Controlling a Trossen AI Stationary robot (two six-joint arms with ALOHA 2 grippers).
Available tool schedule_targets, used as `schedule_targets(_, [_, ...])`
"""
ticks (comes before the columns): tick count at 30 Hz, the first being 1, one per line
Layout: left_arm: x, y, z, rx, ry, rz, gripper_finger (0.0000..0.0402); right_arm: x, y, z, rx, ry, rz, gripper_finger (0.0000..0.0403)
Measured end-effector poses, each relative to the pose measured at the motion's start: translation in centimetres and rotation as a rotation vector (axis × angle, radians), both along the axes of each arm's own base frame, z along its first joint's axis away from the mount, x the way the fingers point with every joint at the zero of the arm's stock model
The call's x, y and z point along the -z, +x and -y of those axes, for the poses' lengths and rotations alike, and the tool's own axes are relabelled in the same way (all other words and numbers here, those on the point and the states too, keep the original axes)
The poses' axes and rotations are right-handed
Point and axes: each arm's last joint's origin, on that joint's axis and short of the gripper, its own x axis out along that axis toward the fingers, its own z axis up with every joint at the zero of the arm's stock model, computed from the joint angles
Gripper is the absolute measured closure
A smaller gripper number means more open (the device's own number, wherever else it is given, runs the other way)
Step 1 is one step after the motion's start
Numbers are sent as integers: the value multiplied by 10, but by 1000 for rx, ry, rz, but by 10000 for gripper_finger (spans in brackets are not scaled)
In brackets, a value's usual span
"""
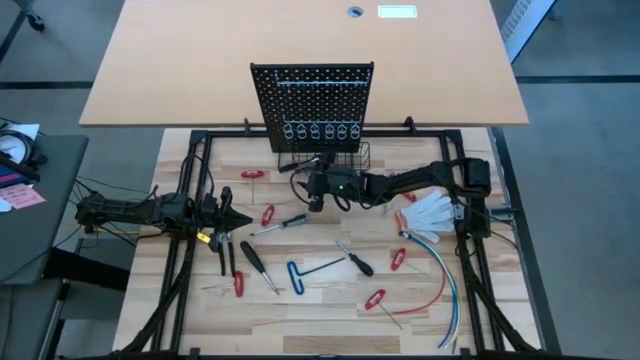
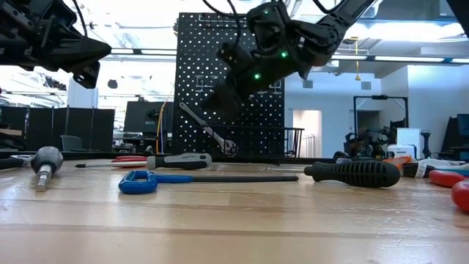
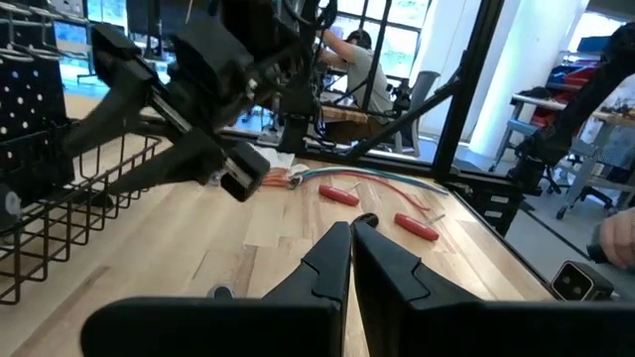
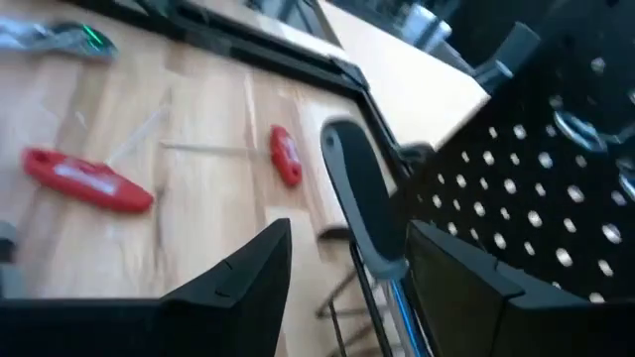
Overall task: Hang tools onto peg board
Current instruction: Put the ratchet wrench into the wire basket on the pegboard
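Observation:
The black peg board [image 1: 312, 95] stands upright at the table's far middle, with a wire basket [image 1: 352, 158] at its foot. A silver ratchet wrench [image 2: 209, 132] leans tilted in front of the board, head low and grey handle [image 4: 359, 198] up. My right gripper [image 4: 349, 230] reaches in from the right and is open, one finger on each side of that handle. My left gripper [image 1: 238, 218] waits shut at the table's left, holding nothing. Screwdrivers [image 1: 258, 265], a blue T-handle hex key [image 1: 305, 272], pliers [image 1: 228, 250] and red-handled tools [image 1: 267, 214] lie flat on the table. My right gripper has the wrench's grey handle [image 4: 369, 233] between its open fingers, lying across it and slanting down from the table's left. A wide gap shows on one side. The handle runs close to the other finger [image 4: 437, 268], and I cannot tell whether they touch.
A white glove [image 1: 430, 210] and red, blue and white cables [image 1: 445, 280] lie at the right. More red-handled tools [image 1: 398, 259] lie near the front. A black frame rail [image 1: 190, 240] runs around the wooden top. Beyond the table a person sits in the room [image 3: 362, 64].

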Motion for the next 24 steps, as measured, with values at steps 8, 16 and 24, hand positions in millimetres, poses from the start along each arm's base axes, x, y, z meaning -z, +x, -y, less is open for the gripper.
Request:
schedule_targets(8, [0, 0, 0, -5, 0, 1, 389, 14, 31, 9, -77, -47, -22, 162])
schedule_targets(16, [0, 0, 0, -5, 0, 0, 389, 1, 47, 17, 17, -75, -37, 133])
schedule_targets(24, [0, 0, 0, -5, -2, 0, 389, 13, 48, 26, -4, -61, -78, 160])
